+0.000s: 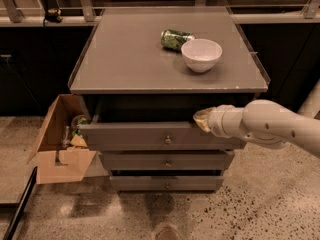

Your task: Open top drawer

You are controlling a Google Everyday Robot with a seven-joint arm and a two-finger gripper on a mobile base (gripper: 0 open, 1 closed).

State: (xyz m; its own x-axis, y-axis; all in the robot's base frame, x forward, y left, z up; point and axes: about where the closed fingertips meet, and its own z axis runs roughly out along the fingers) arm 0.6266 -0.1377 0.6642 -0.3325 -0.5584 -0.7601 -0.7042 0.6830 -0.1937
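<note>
Top drawer [140, 136] sits partway out beneath the table [125, 59], a dark gap above it. Gripper [202, 120] is at its upper right edge; open or closed, can't tell. Probably more pulling left.

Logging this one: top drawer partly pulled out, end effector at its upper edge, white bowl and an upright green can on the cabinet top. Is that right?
No: the camera view shows the green can lying on its side, not upright, beside the white bowl on the cabinet top. The top drawer is partly out, with the end effector at its upper edge.
</note>
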